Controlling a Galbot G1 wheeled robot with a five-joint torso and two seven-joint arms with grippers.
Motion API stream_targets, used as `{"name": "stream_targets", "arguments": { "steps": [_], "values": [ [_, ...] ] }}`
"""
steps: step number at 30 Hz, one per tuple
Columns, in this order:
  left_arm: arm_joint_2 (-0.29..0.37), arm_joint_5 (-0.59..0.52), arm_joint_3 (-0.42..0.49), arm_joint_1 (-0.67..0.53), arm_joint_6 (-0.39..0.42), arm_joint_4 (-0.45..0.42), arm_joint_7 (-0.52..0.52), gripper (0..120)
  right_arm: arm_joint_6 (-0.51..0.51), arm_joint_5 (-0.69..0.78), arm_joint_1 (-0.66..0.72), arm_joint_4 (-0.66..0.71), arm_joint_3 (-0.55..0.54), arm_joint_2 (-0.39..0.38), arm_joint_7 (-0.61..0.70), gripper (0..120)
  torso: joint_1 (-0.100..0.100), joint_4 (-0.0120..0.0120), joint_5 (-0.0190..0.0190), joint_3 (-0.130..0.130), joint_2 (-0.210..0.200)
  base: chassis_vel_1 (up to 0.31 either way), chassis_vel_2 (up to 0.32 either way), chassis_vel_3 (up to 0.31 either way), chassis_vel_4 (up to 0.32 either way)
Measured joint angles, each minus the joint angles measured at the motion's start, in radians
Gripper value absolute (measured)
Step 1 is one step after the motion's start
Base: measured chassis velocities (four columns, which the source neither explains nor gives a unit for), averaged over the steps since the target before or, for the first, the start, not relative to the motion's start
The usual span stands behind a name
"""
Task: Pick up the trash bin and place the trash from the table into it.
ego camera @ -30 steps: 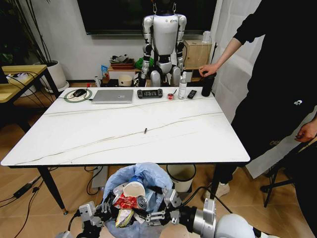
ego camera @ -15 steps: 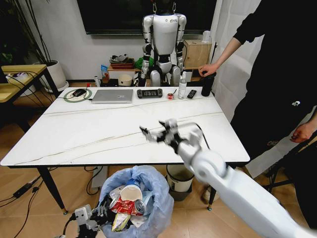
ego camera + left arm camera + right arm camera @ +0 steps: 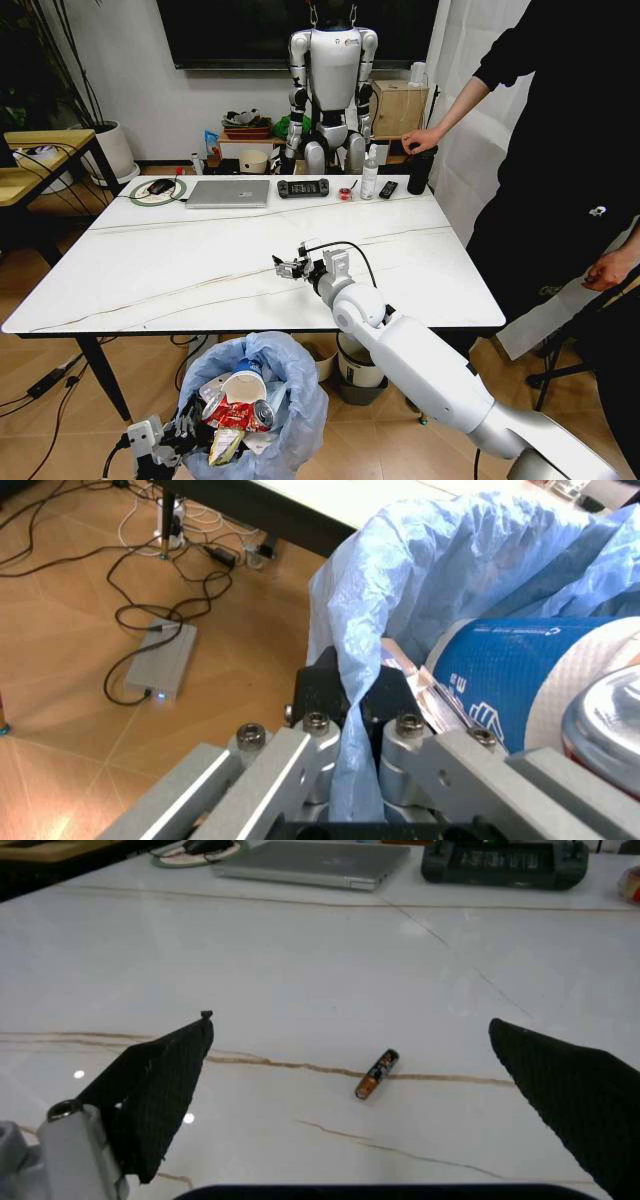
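- The right gripper (image 3: 291,267) hangs over the middle of the table (image 3: 180,270), fingers spread wide — a small battery-like scrap (image 3: 376,1074) lies on the marble between them, untouched.
- The trash bin (image 3: 290,375) sits low in front of the near table edge, stuffed with litter — a paper cup (image 3: 238,387) and a can (image 3: 262,413) on top.
- The left gripper (image 3: 352,780), low at the bin's left, pinches the bag's blue rim.

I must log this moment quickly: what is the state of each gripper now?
Left gripper: shut on the blue bag of the trash bin, beside the table.
Right gripper: open, holding nothing, above a small battery.
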Motion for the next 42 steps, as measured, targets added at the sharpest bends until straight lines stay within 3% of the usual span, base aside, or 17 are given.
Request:
{"name": "stream_targets", "arguments": {
  "steps": [15,42],
  "values": [
    [-0.007,0.001,-0.002,0.004,0.000,-0.015,-0.001,0,0.016,-0.071,0.037,-0.162,-0.018,0.079,0.000,100,0.000,0.0001,0.0003,0.000,0.000,0.000,0.000,0.000,0.000],
    [-0.011,-0.001,-0.006,0.018,-0.004,-0.036,0.000,0,0.055,-0.112,0.058,-0.318,-0.013,0.147,-0.026,100,0.000,0.0001,0.0003,0.000,0.000,0.000,0.000,0.000,0.000]
  ]
}}
